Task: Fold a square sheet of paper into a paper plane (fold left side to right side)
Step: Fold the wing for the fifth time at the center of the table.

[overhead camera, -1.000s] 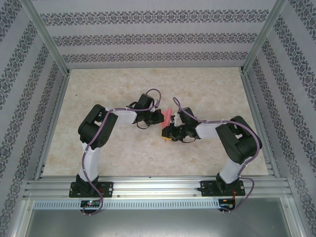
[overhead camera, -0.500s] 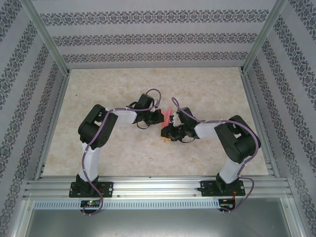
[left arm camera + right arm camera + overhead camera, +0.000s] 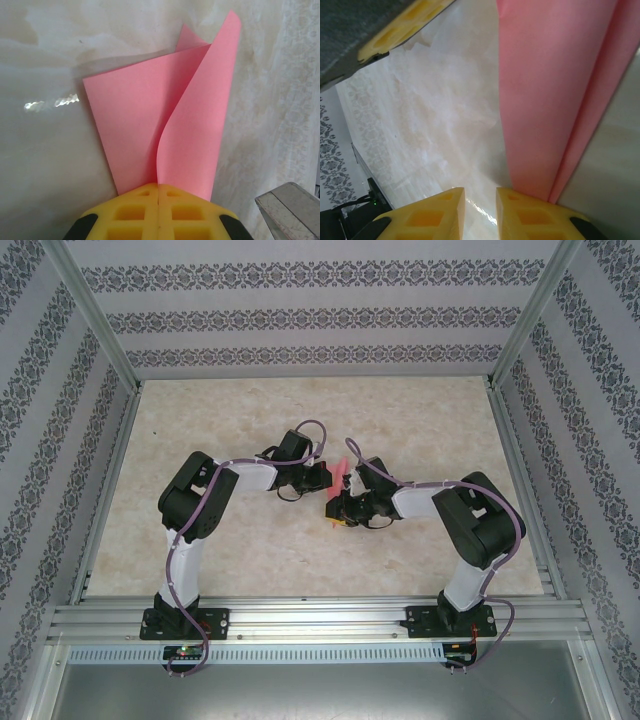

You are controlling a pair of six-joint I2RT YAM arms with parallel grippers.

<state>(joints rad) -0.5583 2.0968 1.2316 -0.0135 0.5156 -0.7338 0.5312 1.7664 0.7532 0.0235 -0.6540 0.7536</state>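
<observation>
1. Grip first: your left gripper has its yellow tips pressed together on the thin pink-red square sheet of paper.
2. Your right gripper has its tips a little apart, nothing between them; the paper's edge is just beside one tip.
3. You look mid-fold, bringing left side to right.
4. Next, I think, line up the edges and press the crease.
5. The paper sits between both grippers over the pale stone-look table, bent into two loose flaps.
</observation>
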